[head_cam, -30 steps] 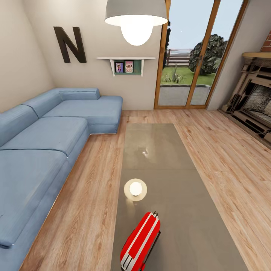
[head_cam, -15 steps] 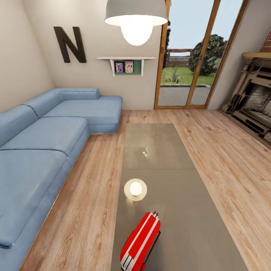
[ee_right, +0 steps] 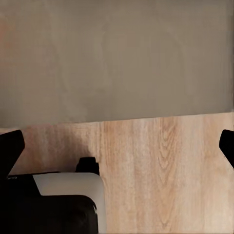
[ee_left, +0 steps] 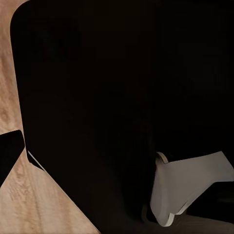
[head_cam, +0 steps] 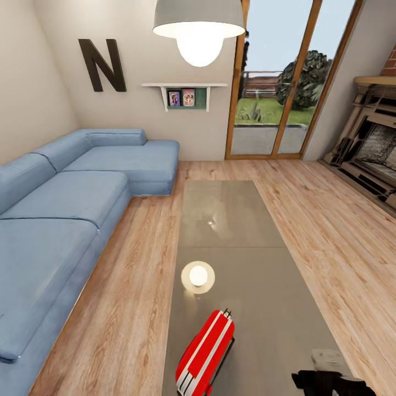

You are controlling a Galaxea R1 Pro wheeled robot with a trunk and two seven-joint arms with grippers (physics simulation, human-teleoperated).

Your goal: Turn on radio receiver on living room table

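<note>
Head view: you're parked at the near end of the worktop [head_cam: 242, 220]; the radio [head_cam: 204, 352] lies on it close to you, toward its left edge, red body with white stripes, thin wire handle at its far end; a lamp reflection sits on the glossy top just beyond it; blue sofa [head_cam: 71, 209] left, fireplace [head_cam: 368, 148] right, so this is the living room; a dark part of your right arm [head_cam: 330, 379] pokes in at the bottom right, near the radio but apart from it; I'd call this step the start of the reach, travel done, no contact yet.

Left wrist view: mostly dark robot body with a pale panel and some wood floor; left end effector state, cannot tell.

Right wrist view: right end effector [ee_right: 117, 146] with dark fingertips [ee_right: 9, 146] spread wide at either edge, released, nothing between them; worktop edge and floor planks ahead.

Next move calls for swinging that right arm left toward the radio, finding its dial or switch, pressing lightly so you don't shove it off the edge.
</note>
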